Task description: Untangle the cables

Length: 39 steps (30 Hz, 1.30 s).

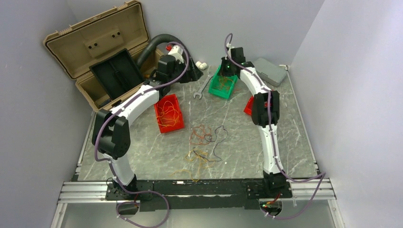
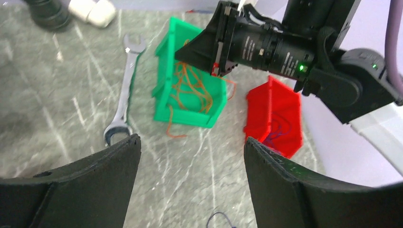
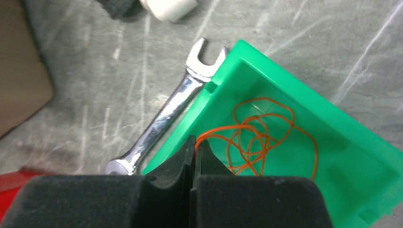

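Over green bin [image 3: 352, 159] | right gripper [image 3: 195, 143] pinched on orange cable [image 3: 247, 126], likely for sorted drop | left gripper [image 2: 191, 142] apart, waiting

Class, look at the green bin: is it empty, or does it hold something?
Not empty. The green bin holds loops of orange cable, visible in both wrist views.

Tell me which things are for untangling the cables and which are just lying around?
For the job: loose cables; orange cable in the green bin, pinched by the right pincer; red bin holding cables.
Just lying about: wrench; open toolbox; black hose; grey case.
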{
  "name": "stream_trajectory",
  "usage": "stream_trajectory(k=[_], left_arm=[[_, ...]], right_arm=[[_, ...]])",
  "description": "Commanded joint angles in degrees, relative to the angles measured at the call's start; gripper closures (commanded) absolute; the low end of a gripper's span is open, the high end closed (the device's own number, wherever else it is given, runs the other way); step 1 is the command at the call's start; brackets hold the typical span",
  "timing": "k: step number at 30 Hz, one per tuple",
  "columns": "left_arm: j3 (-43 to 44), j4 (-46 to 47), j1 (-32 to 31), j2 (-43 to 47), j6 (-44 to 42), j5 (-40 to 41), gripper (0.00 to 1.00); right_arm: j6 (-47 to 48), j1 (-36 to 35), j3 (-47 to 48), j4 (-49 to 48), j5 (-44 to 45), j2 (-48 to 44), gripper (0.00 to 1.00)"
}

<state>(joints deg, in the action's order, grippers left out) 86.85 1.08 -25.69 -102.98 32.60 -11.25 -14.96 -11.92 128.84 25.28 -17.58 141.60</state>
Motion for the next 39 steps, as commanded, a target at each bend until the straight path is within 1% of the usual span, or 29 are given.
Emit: stream_trajectory(k=[1, 2, 3, 4, 5, 6, 9, 12, 15, 18, 22, 25, 27, 30, 34, 39], left_arm=[[-3.7, -0.6, 0.0, 5.4, -2.5, 2.9, 0.18], [-4.5, -0.5, -0.1, 5.9, -2.7, 3.4, 0.18], [-4.9, -0.6, -0.1, 6.3, -2.9, 3.8, 0.18], [-5.2, -0.9, 0.0, 6.5, -3.3, 4.1, 0.18], [-5.3, -1.0, 0.0, 6.9, -3.7, 4.2, 0.18], [-5.6, -2.5, -0.1, 7.2, -4.0, 4.4, 0.19], [-6.8, -2.8, -0.1, 8.7, -4.5, 5.0, 0.19], [-8.1, -2.3, -0.1, 9.7, -5.5, 5.9, 0.19], [-8.9, -2.7, -0.1, 10.1, -6.0, 5.9, 0.19], [-10.3, -2.3, -0.1, 10.9, -6.2, 5.2, 0.19], [-12.3, -2.3, -0.1, 12.6, -6.9, 5.0, 0.19], [-13.4, -3.3, -0.1, 14.2, -7.7, 4.7, 0.18], [-13.9, -4.7, -0.1, 15.7, -8.6, 4.1, 0.18], [-14.4, -6.7, -0.1, 17.6, -9.7, 2.0, 0.17], [-16.1, -9.2, -0.2, 20.9, -10.9, -3.2, 0.15], [-21.6, -9.6, -0.2, 27.3, -11.2, -4.7, 0.06]], right_arm=[[-2.5, -0.6, 8.0, 8.6, 9.6, 4.7, 1.0], [-3.5, -0.8, 7.5, 8.3, 10.6, 4.5, 0.96], [-4.3, -0.8, 6.3, 7.4, 10.8, 3.8, 0.83], [-4.9, -0.9, 5.0, 6.4, 10.8, 2.7, 0.66], [-5.5, -0.9, 3.3, 5.2, 11.2, 1.2, 0.6], [-6.0, -1.1, 1.8, 4.3, 12.1, -0.2, 0.58], [-7.1, -1.2, 0.2, 3.8, 14.9, -3.7, 0.56], [-8.2, -1.2, -1.2, 3.3, 15.1, -7.4, 0.53], [-8.2, -1.2, -3.2, 2.4, 13.9, -10.9, 0.47], [-7.5, -1.3, -3.1, 4.0, 13.7, -12.9, 0.41], [-5.6, -1.3, -3.1, 6.8, 14.5, -14.4, 0.29], [-1.6, -1.0, -7.8, 6.0, 15.2, -17.5, 0.24], [1.8, -0.1, -11.9, 5.5, 14.4, -19.8, 0.24], [4.1, 2.6, -18.0, 3.5, 9.6, -23.6, 0.26], [3.8, 5.9, -26.7, -1.0, 5.6, -28.4, 0.28], [0.4, 10.4, -34.0, -8.5, -7.2, -28.8, 0.29]])
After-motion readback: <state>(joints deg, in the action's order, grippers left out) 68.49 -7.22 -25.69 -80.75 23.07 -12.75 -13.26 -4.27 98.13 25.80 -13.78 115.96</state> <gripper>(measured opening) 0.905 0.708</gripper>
